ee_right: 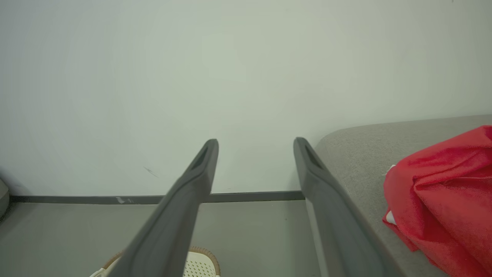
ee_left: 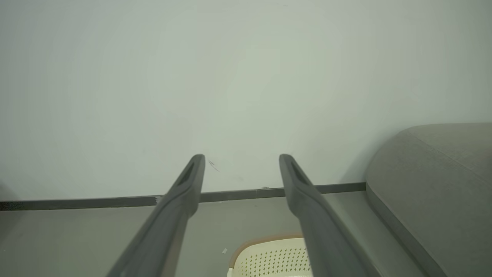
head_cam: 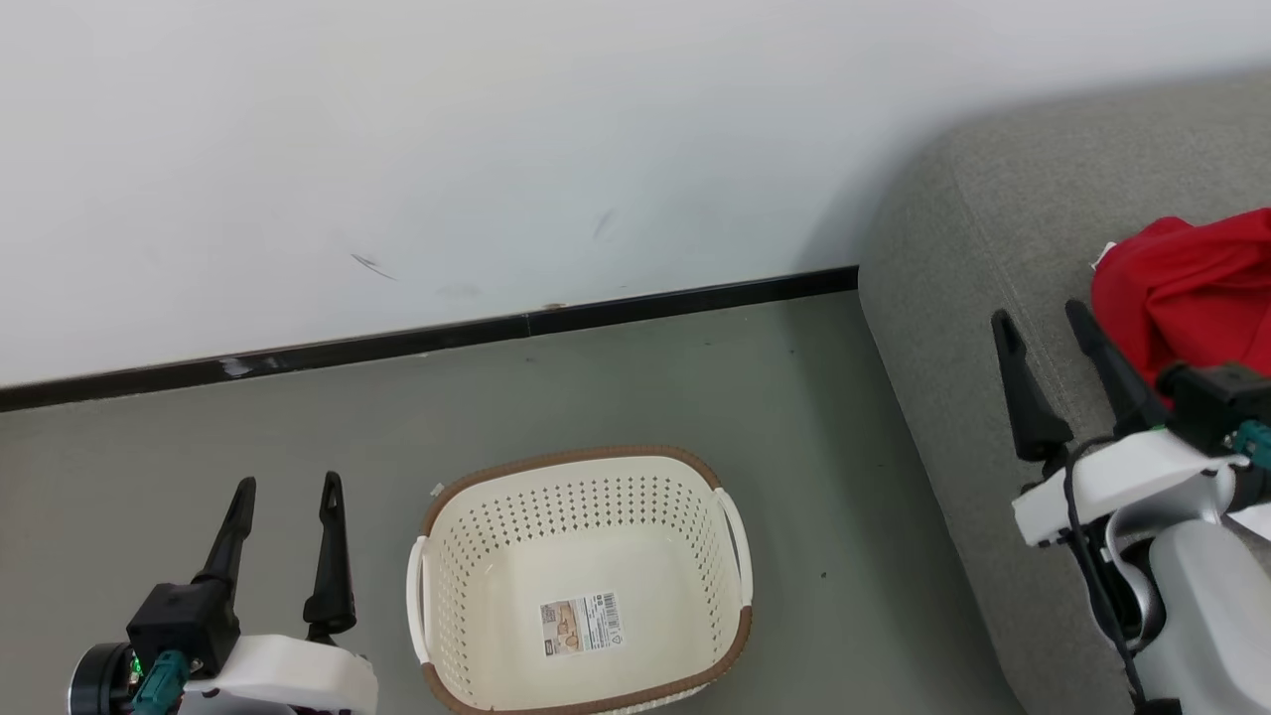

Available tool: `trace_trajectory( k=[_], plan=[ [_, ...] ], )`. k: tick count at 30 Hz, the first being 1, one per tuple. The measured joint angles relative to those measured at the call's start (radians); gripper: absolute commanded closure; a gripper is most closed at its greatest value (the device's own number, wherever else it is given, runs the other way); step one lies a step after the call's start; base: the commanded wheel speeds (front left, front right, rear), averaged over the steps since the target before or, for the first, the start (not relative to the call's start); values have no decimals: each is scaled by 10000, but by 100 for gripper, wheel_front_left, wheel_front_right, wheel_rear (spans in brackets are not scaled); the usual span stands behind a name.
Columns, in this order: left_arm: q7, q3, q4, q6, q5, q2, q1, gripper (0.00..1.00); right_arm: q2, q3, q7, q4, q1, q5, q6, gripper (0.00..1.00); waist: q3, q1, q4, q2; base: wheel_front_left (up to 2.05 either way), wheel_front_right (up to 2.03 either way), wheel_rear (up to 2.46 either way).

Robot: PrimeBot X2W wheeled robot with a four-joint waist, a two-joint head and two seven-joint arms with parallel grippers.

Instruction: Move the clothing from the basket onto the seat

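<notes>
White wall (head_cam: 496, 149) dead ahead of both claws, grey floor (head_cam: 298, 427) below the left one. Grey seat (head_cam: 993, 218) lies under the right claw (head_cam: 1039, 313) and runs off to its right; it is well right of the left claw (head_cam: 289, 480). Cream basket (head_cam: 586, 506) stands on the floor just right of the left claw and well left of the right claw, upright, not touching the seat. Red clothing (head_cam: 1192, 288) is heaped on the seat just right of the right claw's fingers, partly behind that wrist; can't tell if it's one piece or two, and a bit of white shows at its edge. Right claw: fingers spread wide, nothing between them, hanging over the seat's left edge. Left claw: also spread wide, nothing held, fingers pointing at the wall. Black baseboard (head_cam: 447, 338) runs beyond both sets of fingertips. Label (head_cam: 582, 624) lies flat on the basket's floor, right of the left claw.
</notes>
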Motion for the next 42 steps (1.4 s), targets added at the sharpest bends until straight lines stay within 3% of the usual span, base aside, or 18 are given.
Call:
trace_trajectory(
  k=[11,23,42],
  plan=[
    [-2,-50,297,38,178,-15,425,0,813,-359,0,-548,1821,-426,0,0,-662,0,333,0,0,0,0],
    [-2,-115,546,25,288,-23,766,0,993,-675,0,-1057,3180,-857,0,0,-1186,0,559,0,0,0,0],
    [-2,-293,554,-19,623,-90,948,0,1216,-700,0,-1814,3974,-1338,0,0,-1482,-1,678,0,0,0,0]
  ],
)
